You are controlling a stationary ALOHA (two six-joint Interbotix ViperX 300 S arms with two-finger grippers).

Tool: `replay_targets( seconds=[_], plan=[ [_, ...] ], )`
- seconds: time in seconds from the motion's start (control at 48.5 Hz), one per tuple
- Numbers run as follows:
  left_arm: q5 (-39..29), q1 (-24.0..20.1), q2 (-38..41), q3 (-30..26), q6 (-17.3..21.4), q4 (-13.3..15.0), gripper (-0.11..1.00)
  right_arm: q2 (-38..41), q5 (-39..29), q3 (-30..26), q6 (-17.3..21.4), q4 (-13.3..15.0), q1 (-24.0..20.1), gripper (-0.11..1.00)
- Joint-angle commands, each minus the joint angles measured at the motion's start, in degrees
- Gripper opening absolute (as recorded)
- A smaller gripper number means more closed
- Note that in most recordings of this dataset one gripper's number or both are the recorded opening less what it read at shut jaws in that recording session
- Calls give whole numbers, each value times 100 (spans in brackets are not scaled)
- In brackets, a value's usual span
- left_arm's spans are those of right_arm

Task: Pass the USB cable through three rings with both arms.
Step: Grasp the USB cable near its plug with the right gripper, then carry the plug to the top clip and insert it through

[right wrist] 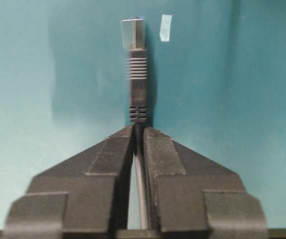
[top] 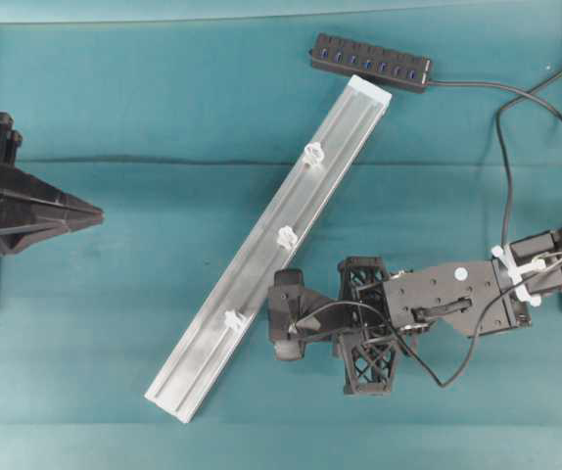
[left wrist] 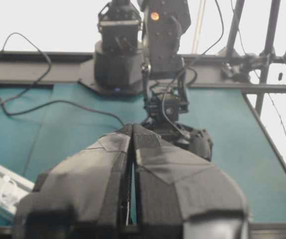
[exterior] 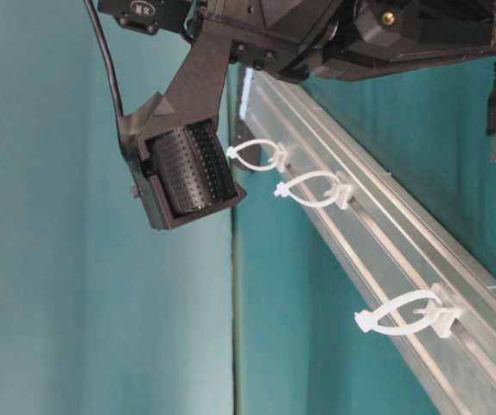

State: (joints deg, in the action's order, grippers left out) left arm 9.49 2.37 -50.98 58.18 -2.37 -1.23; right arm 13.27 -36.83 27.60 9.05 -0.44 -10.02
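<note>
The long silver aluminium rail (top: 269, 247) lies slantwise across the teal table (top: 115, 117), and my right arm (top: 438, 299) reaches in beside its lower half. My left gripper (top: 93, 212), pointed and black, waits well apart at the table's edge with its fingers pressed together on nothing. The black multi-port hub (top: 370, 62) sits beyond the rail's far end.

My right gripper (right wrist: 138, 130) is clamped on the thin black USB cable (right wrist: 138, 107) just behind its ribbed plug, which sticks out straight ahead of the fingertips. The cord is light and limp, I judge, while the plug is stiff; holding right at the strain relief seems the best way to steer the tip, though the smooth jacket could slide in the pads.

The three white plastic loop rings (top: 286, 236) stand spaced along the rail, none threaded yet.

From overhead my wrist hides the plug, so I cannot tell how far it sits from the nearest ring. The table-level view cuts off the arm.
</note>
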Motion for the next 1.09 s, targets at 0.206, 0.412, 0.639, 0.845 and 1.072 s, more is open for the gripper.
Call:
replay_targets(
  seconds=[0.206, 0.412, 0.639, 0.845, 1.072],
  plan=[
    [35, 35, 18, -158, -18, -9, -1, 97, -88, -9, 0, 18, 105, 8],
    [35, 62, 18, -176, -53, -9, -1, -378, -571, -193, -88, 44, 237, 8],
    [35, 70, 18, -202, -62, -26, -1, -1239, -1608, -756, -562, 18, 738, 8],
    [-18, 70, 18, -246, -79, -9, -1, -1811, -2531, -1213, -1169, 9, 1380, 8],
    [-114, 70, 18, -352, -79, -26, -1, -2013, -3138, -1354, -2083, 9, 2294, 8]
  ],
)
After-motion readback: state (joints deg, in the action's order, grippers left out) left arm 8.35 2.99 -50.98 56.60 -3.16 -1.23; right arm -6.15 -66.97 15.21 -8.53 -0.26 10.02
